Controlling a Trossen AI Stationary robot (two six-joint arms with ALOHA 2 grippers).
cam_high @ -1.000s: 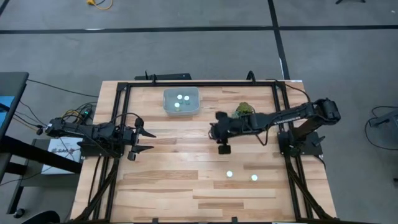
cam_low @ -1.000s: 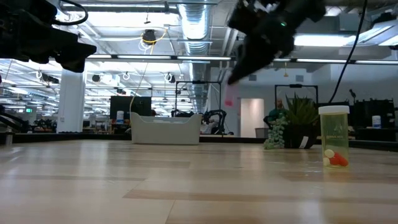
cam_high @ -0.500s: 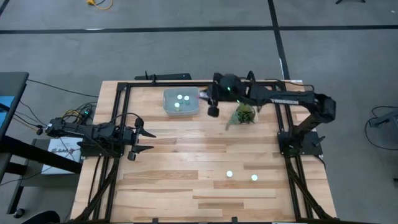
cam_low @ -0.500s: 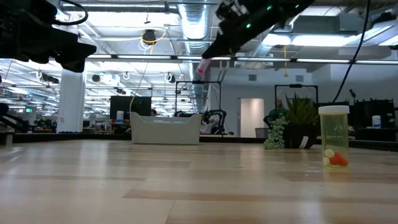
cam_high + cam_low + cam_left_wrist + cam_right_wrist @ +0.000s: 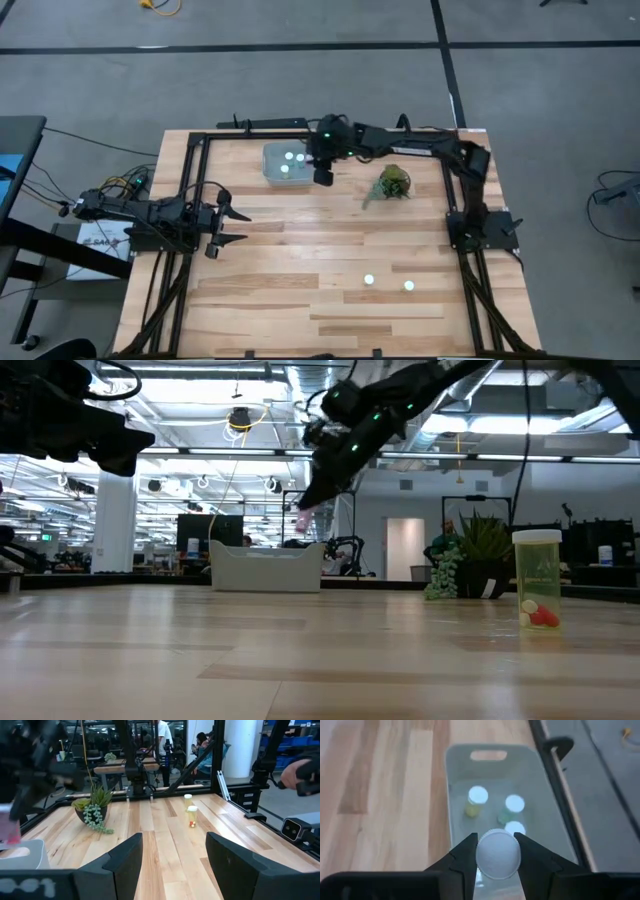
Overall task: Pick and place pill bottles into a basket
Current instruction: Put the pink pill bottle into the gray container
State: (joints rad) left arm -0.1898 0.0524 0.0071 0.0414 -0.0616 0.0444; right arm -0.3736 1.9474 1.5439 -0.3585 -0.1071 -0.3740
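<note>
The left gripper (image 5: 232, 226) waits at the worktop's (image 5: 300, 290) left edge, fingers spread wide and holding nothing. Further right, the right gripper (image 5: 322, 174) hangs at the basket's (image 5: 272, 174) right rim; its wrist view shows a white-capped pill bottle (image 5: 498, 854) pinched between its fingers, above three bottles in the basket. Two more bottles (image 5: 368, 280) stand on the pale wood planks in front of a green sprig (image 5: 392, 183). The low view adds a hall of pipes and ceiling lights behind.
</note>
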